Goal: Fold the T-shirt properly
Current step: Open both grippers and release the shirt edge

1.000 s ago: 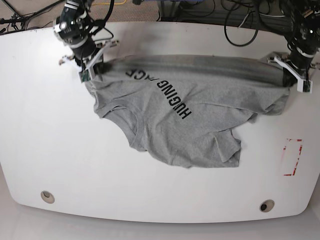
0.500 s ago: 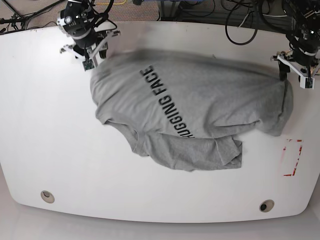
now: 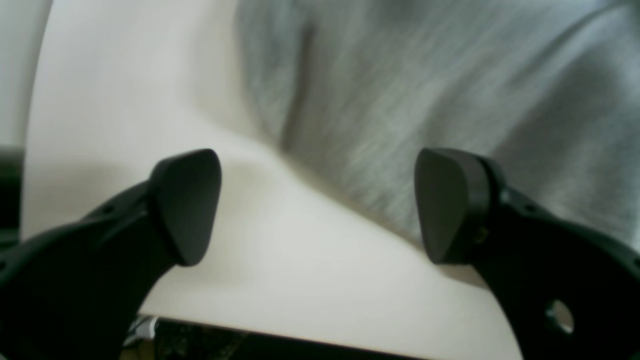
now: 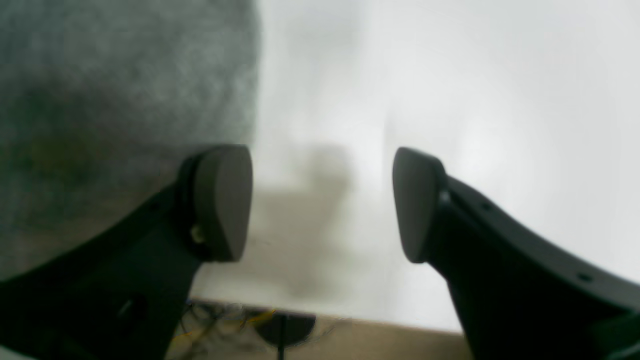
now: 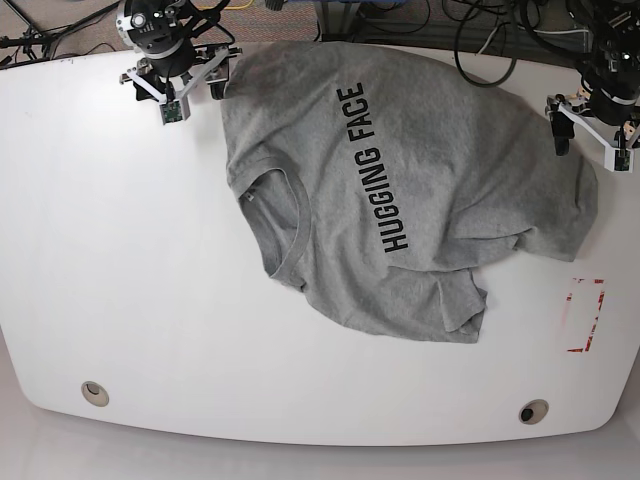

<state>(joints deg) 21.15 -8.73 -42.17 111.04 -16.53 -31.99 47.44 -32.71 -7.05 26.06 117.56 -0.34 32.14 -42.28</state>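
the t-shirt [image 5: 400, 190] lies spread on the white table [image 5: 120, 260], print side up, filling the far middle and far right of the base view. its black lettering "hugging face" [image 5: 375, 170] runs from the near side toward the far edge, and the neckline [image 5: 280, 225] faces the view's left. the near hem area is bunched and folded over itself [image 5: 455, 300], and the cloth wrinkles along the right edge. the right gripper [image 5: 180, 85] hovers at the far left corner just beside the shirt's edge, its jaws apart and holding nothing; its wrist view shows grey cloth [image 4: 100, 75] past one finger and bare table between the fingers. the left gripper [image 5: 590, 125] sits at the far right edge of the shirt, jaws wide apart and empty, blurred grey fabric [image 3: 425, 90] beyond them. a red marked rectangle [image 5: 585, 315] lies on the table near the shirt's right side.
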